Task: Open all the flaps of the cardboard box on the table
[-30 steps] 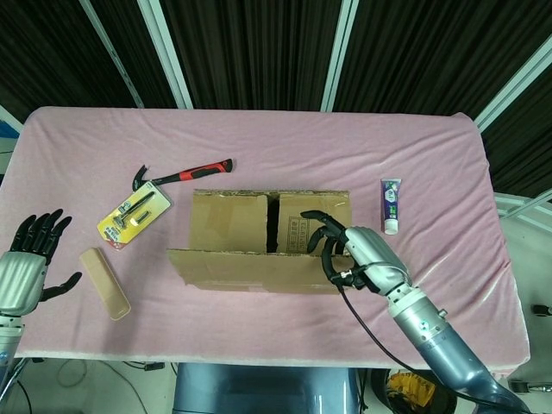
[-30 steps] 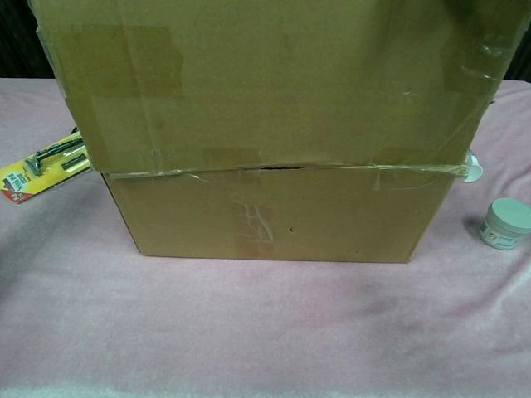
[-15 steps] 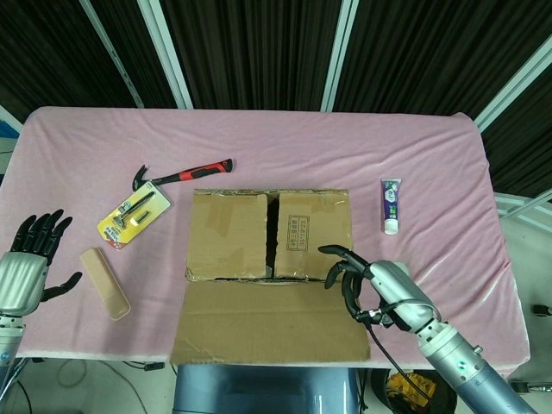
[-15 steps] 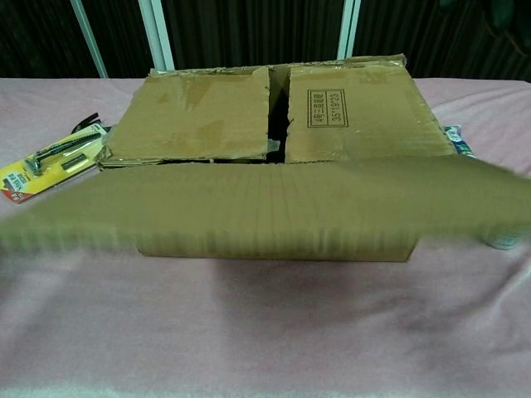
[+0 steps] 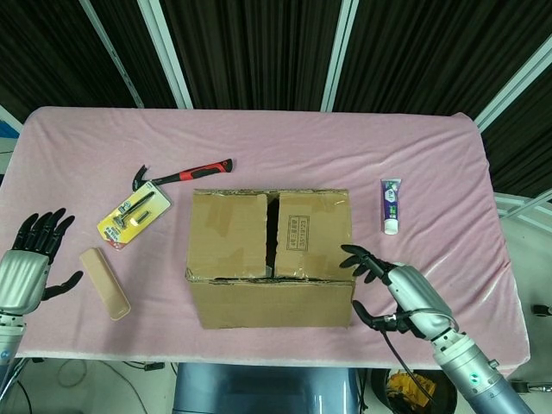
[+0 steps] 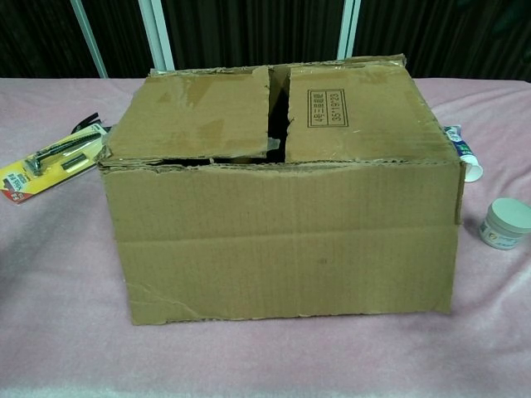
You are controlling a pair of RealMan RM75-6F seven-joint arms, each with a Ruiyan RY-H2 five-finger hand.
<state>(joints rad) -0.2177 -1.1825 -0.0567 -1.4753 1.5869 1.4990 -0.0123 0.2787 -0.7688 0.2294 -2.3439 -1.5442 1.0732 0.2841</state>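
Observation:
The cardboard box (image 5: 259,246) stands mid-table. Its near long flap (image 6: 282,245) hangs down over the front face. Two short flaps, left (image 5: 229,235) and right (image 5: 315,233), still lie flat on top with a dark gap between them. My right hand (image 5: 398,295) hovers just right of the box's near right corner, fingers spread, holding nothing and clear of the cardboard. My left hand (image 5: 30,263) is far off at the table's left edge, fingers apart and empty. Neither hand shows in the chest view.
A red-handled hammer (image 5: 183,175) and a yellow tool pack (image 5: 134,216) lie left of the box, a tan block (image 5: 105,283) nearer my left hand. A toothpaste tube (image 5: 391,205) lies to the right. A small white jar (image 6: 504,224) sits by the box's near right.
The near long flap swung from raised, down past level, to hanging over the front face. My right hand let go of it and drew back to the right. The left hand stayed put.

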